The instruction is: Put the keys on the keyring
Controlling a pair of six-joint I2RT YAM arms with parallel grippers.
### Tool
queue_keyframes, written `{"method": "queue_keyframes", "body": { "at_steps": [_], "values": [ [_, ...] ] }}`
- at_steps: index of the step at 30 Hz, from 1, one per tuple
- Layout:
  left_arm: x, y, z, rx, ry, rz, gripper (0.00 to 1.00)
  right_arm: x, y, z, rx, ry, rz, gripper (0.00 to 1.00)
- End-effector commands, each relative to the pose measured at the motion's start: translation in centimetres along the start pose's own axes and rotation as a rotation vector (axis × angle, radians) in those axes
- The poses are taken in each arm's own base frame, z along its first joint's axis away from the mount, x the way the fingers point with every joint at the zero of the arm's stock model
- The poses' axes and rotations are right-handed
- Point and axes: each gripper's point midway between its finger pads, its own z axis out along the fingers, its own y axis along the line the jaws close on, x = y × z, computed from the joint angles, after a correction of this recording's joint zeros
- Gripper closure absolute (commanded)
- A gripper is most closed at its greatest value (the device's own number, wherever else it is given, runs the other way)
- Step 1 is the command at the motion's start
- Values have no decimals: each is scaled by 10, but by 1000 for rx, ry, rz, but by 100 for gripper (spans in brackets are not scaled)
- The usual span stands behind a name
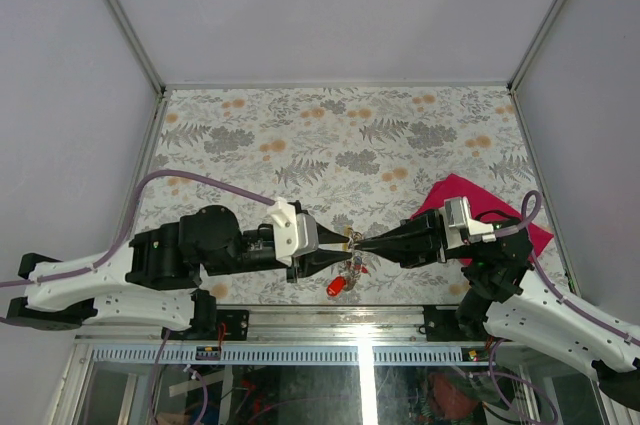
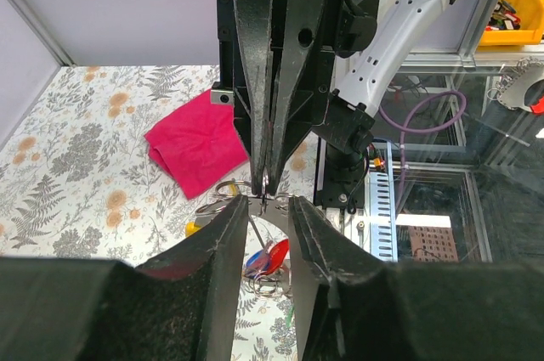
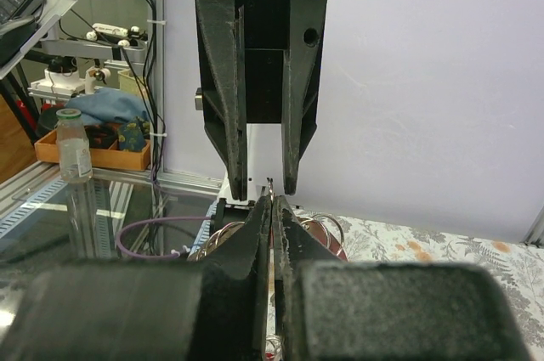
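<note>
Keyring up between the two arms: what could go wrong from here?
1. The right fingers grip the keyring only at their tips; it may slip and drop with the hanging keys.
2. The left fingers, apart, sit tip to tip with them; a small push could knock the ring loose.

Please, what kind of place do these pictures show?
Probably a robotics lab work cell: a floral-patterned table surface enclosed by plain grey panels on silvery metal frame bars, with a yellow plastic parts bin and loose purple cables nearby.

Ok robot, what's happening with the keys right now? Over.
Right gripper shut on keyring. Left gripper open, tips around it. Keys bunched just below. Nothing in the way, cloth lies aside.
</note>
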Motion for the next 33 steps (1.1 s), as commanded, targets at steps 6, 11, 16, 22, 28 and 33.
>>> {"method": "queue_keyframes", "body": {
  "at_steps": [6,11,16,22,28,33],
  "values": [
    [-11,1,10,-8,-48,8,76,-34,9,4,-41,-99,-63,100],
    [-12,1,12,-7,-48,11,85,-33,11,4,-50,-93,-56,100],
    [-14,1,11,-6,-52,13,100,-31,11,3,-51,-82,-54,100],
    [-12,-1,7,10,-15,18,100,-24,9,-1,-32,-12,-85,87],
    [-2,-4,5,40,96,44,100,-14,2,-11,10,135,-155,71],
    [9,-3,2,48,207,64,100,-6,0,-23,27,294,-157,70]
  ]
}}
